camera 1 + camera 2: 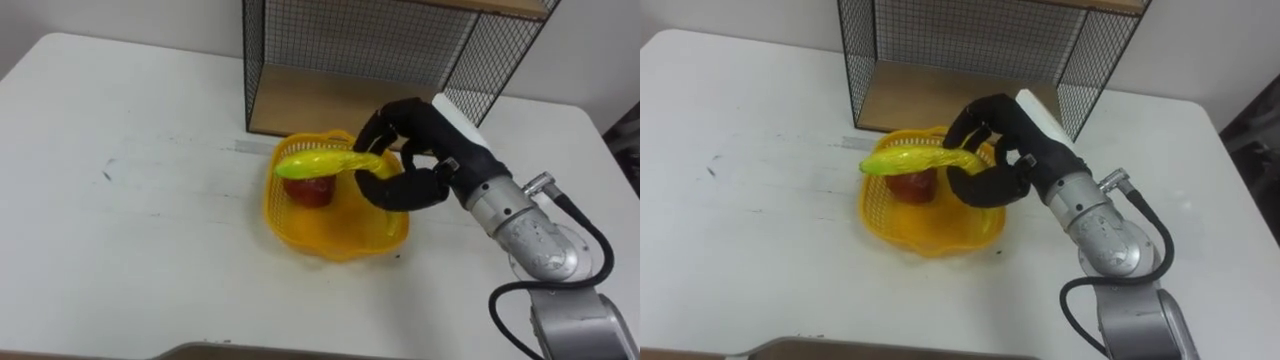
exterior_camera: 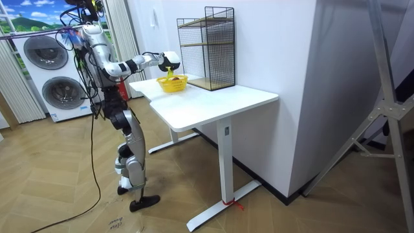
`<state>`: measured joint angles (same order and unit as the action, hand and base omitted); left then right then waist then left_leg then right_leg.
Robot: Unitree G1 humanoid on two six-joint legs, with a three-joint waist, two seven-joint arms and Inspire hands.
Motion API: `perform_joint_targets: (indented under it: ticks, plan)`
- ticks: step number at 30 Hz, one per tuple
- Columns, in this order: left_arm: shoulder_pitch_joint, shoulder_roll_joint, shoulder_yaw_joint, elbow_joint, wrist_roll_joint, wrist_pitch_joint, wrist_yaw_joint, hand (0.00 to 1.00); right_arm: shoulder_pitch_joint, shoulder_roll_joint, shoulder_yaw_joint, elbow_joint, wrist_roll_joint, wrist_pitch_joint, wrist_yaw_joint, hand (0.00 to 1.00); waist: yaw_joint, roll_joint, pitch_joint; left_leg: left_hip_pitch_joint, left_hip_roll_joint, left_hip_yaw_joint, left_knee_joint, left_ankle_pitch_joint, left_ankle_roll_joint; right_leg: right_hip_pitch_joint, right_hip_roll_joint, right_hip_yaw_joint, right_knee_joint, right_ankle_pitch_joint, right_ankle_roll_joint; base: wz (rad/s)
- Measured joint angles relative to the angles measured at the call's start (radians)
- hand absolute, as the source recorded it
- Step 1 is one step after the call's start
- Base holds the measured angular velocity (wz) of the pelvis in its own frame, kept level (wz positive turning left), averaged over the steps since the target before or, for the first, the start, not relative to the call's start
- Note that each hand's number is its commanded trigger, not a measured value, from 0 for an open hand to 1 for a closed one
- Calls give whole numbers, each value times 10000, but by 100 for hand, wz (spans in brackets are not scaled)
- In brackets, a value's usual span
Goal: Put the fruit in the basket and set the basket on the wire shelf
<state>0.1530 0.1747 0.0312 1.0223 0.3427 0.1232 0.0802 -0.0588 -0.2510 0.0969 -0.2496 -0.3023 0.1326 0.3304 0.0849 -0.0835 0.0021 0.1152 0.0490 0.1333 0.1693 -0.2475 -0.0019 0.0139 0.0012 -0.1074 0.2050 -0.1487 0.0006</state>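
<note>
Firmly clasps a yellow-green banana (image 1: 318, 163) in the right robot hand (image 1: 432, 135), dark fingers over the top and thumb underneath, curled round the fruit's near end. Holds it roughly level, free tip pointing to the robot's left, above the yellow basket (image 1: 335, 245) and clear of its floor. Reaches in from the lower right, grey forearm slanting across the white tabletop (image 1: 120, 230).

Just under the banana, inside the basket toward its far left part, a red apple (image 1: 310, 191), partly covered by the fruit above. Basket upright on the tabletop, open-mesh sides, bare yellow floor on the near side.

Just behind the basket's far rim, a black wire shelf (image 1: 350, 40) with a wooden bottom board, likewise standing on the tabletop, close to the wall. Whether rim and shelf touch: cannot tell.

From the room view: stands upright at the tabletop's end on the room view's left, one arm stretched out over the basket, the wire shelf beyond it rising in two tiers. Farther to the room view's left, two white washing machines (image 2: 45, 65) beside a curtain; underfoot, a wooden floor (image 2: 77, 194).
</note>
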Motion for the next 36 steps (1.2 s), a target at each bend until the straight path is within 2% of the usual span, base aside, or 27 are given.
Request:
perform_joint_targets:
  ticks: [6,14,23,26,30,33,36]
  plan:
    - [9,1,-61,0,-3,0,-2,0,1,226,-1,45,25,-1,0,0,-34,28,-13,5,0,-1,40,0,0,33,-9,-16,-3,7,-7,0]
    - [16,6,-162,-1,-1,-2,32,0,5,230,-2,125,26,0,0,0,-45,36,-16,3,4,-4,23,0,0,31,-3,-27,-1,12,-9,0]
    - [34,6,-152,-12,-320,14,42,0,54,233,-4,431,190,19,-8,0,-236,63,-18,0,3,-21,59,0,0,41,-10,-26,-11,12,-9,0]
    - [112,4,-147,-13,-553,6,105,0,56,223,-12,429,288,21,-70,0,-266,129,-51,5,5,-18,63,1,-1,52,-15,-45,-9,13,-11,0]
    - [326,5,64,19,-1588,-94,499,0,55,184,-107,440,504,16,-569,0,-248,204,-49,43,7,-10,70,1,-1,75,-7,-26,-9,28,-20,0]
    - [411,7,321,504,-3257,-244,810,0,56,182,-167,606,1092,6,-1115,0,-266,270,-4,171,7,-50,65,1,-1,219,-12,-54,-31,27,-19,0]
    - [496,-28,959,601,-4744,-375,1212,0,56,162,-553,910,1557,-51,-1506,0,-256,266,-5,164,7,-102,60,1,-1,226,-18,-79,-29,28,-19,3]
